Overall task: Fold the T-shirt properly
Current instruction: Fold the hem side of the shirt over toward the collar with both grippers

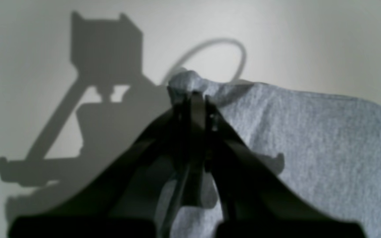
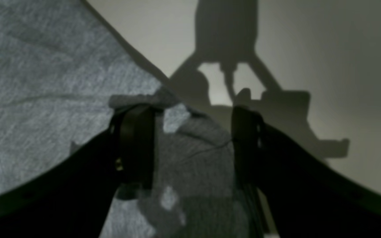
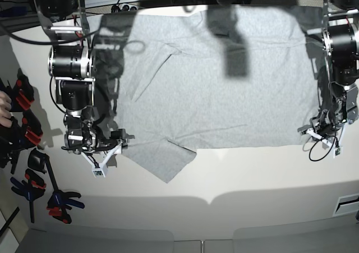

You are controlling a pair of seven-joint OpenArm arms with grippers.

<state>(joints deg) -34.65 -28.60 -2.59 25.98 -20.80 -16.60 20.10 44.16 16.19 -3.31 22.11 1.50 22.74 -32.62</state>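
Left wrist view: my left gripper (image 1: 193, 96) has its jaws clamped tight on a small bunch of grey cloth, a corner of the shirt (image 1: 309, 138) that pokes out just beyond the tips. From that pinch the fabric runs away to the right of the jaws, and bare table (image 1: 28, 49) lies to their left and ahead.

In the right wrist view, my right gripper (image 2: 190, 132) has its jaws standing wide apart, with a rumpled corner of cloth lying between them. The left finger looks to be resting on or just over the fabric edge; I cannot tell whether the right one touches cloth. Nothing is gripped there. The broad body of the shirt spreads off to the left of those jaws, table to the right.

From the base view the shirt (image 3: 213, 79) lies spread flat across the table, a sleeve flap pointing towards me just beside the right gripper (image 3: 112, 146), the left gripper (image 3: 322, 132) at the opposite near corner. Clamps (image 3: 33, 169) sit well off to the side, beyond the right arm.

I judge this to be the grasping step before the first fold: one near corner secured, the other not yet. Next I would close the right jaws on that corner, making sure they take real cloth, then drag the shirt a little across the table and let go, with no fold yet.
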